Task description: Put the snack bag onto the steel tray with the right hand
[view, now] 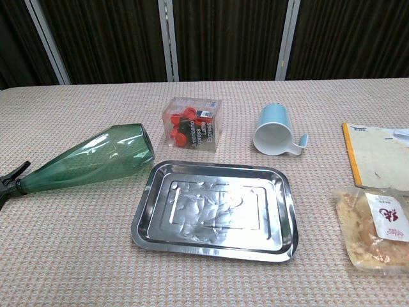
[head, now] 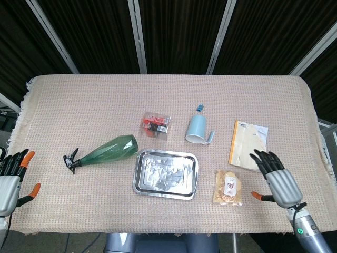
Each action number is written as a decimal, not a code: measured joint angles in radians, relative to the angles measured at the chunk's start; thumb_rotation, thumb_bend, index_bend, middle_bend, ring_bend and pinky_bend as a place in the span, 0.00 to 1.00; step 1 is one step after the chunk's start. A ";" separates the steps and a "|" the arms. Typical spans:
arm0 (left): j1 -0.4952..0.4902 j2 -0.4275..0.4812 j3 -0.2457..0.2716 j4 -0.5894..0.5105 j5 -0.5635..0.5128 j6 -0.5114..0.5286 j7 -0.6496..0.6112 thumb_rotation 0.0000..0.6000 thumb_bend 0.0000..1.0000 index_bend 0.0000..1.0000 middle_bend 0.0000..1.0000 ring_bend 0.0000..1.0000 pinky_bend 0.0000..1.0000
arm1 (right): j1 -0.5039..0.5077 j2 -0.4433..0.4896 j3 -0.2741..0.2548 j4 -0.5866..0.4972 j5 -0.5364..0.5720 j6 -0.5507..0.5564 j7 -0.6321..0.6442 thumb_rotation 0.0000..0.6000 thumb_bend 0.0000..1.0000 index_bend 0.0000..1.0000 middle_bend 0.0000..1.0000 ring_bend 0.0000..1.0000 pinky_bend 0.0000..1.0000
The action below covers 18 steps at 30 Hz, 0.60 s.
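Observation:
The snack bag [head: 228, 187] [view: 377, 228], clear with pale crisps and a white label, lies flat on the cloth just right of the steel tray [head: 166, 173] [view: 216, 210]. The tray holds nothing. My right hand [head: 276, 179] hovers open with fingers spread, a short way right of the bag and not touching it; only the head view shows it. Open as well, my left hand [head: 10, 177] sits at the table's left edge, far from the tray.
A green spray bottle [head: 103, 151] lies on its side left of the tray. Behind the tray are a clear box of red pieces [head: 155, 124] and a tipped light-blue mug [head: 198, 129]. A yellow-edged notebook [head: 248, 145] lies behind the bag.

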 measured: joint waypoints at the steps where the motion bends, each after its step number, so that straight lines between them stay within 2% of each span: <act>1: -0.001 -0.001 0.000 0.001 -0.002 -0.001 0.000 1.00 0.35 0.00 0.00 0.00 0.00 | 0.017 -0.011 -0.004 -0.002 -0.005 -0.031 -0.010 1.00 0.01 0.01 0.00 0.00 0.00; 7: -0.002 -0.004 -0.001 0.008 -0.010 -0.007 -0.003 1.00 0.34 0.00 0.00 0.00 0.00 | 0.085 -0.075 -0.019 0.006 0.001 -0.142 -0.084 1.00 0.01 0.01 0.00 0.00 0.00; 18: -0.006 -0.009 -0.001 0.016 -0.018 -0.016 -0.005 1.00 0.34 0.00 0.00 0.00 0.00 | 0.107 -0.111 -0.040 0.042 0.059 -0.208 -0.166 1.00 0.01 0.01 0.00 0.00 0.00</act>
